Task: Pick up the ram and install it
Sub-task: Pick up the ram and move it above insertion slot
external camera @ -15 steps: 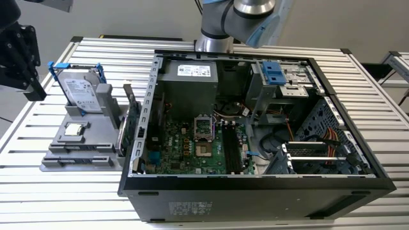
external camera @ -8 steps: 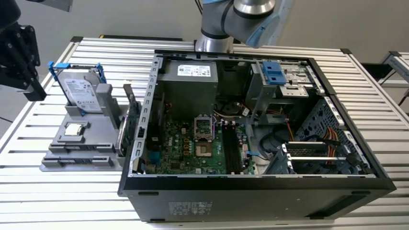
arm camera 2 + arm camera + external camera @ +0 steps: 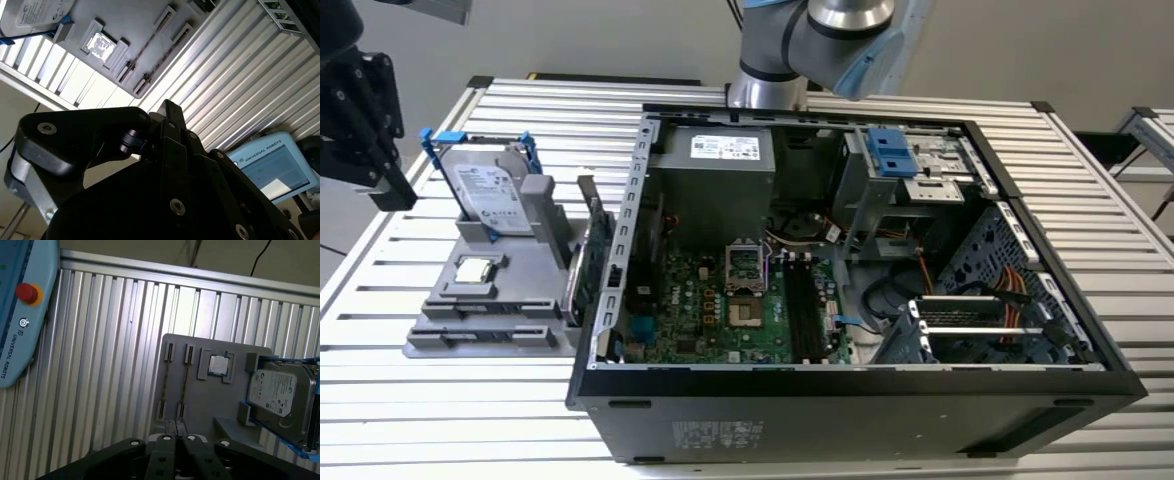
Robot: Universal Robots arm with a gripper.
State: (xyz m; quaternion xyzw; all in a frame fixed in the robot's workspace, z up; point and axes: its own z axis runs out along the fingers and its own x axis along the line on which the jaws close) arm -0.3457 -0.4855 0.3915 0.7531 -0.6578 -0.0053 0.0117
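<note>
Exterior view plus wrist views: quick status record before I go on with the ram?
gripper: shut, empty, clear of the gray tray
gray tray: on slatted table, beside the computer case
hard drive: standing in the tray
processor chip: flat in the tray
computer case: open; motherboard memory slots look empty

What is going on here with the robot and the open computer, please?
The robot's gripper hangs near the grey parts holder, beside the open computer case, jaws apparently shut with nothing between them. A hard drive and a processor sit in the holder. I cannot make out the ram for certain; nothing looks picked up yet.
</note>
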